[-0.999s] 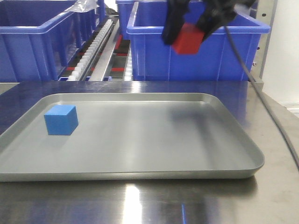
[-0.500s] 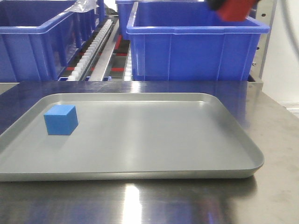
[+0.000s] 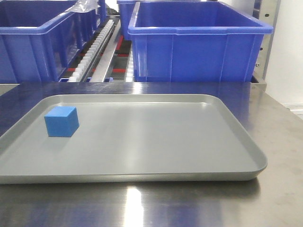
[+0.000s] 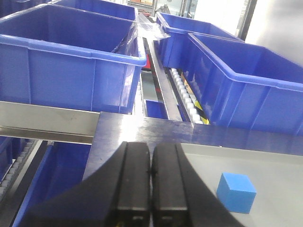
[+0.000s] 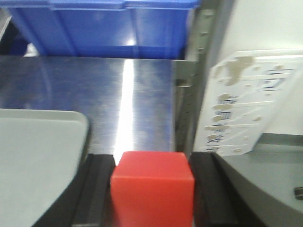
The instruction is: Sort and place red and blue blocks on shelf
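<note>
The right gripper (image 5: pixel 152 201) clamps the red cube (image 5: pixel 152 182) above the tabletop (image 5: pixel 142 90), beside the tray's (image 5: pixel 38 156) corner. The left gripper (image 4: pixel 151 175), fingers together and empty, hangs near the blue cube (image 4: pixel 236 191), which lies on the tray.

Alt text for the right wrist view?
A red block is clamped between the black fingers of the right gripper at bottom centre. Beyond it lie a steel tabletop, a grey tray corner at left and a blue bin behind.
</note>
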Tool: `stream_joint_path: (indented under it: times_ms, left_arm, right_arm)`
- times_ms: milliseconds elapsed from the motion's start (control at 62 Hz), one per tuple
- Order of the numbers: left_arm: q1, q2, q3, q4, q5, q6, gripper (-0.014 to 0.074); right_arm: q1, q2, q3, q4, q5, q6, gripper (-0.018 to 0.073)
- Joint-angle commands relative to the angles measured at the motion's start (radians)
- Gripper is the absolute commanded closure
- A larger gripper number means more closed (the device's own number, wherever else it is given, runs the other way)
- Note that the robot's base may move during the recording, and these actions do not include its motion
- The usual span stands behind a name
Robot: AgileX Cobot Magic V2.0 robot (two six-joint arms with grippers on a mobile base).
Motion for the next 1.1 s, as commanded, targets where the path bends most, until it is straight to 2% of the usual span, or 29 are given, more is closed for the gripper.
stream_joint_path:
  times_ms: [0, 274, 1080]
  left_arm:
    - [0.001, -0.020, 0.026, -0.007, -0.088, -0.002, 0.0467]
    - [0.001, -0.020, 0.026, -0.007, -0.088, -0.002, 0.0467]
    - [0.001, -0.020, 0.026, -0.007, -0.088, -0.002, 0.0467]
  right_arm:
    - [-0.046, -0.082, 0.036, -0.008, -0.093, -0.008, 0.0501]
    - [-0.141, -0.230, 0.187, -0.014, -0.155, -0.008, 0.0501]
    - [-0.141, -0.235, 0.197, -0.014, -0.182, -0.008, 0.0501]
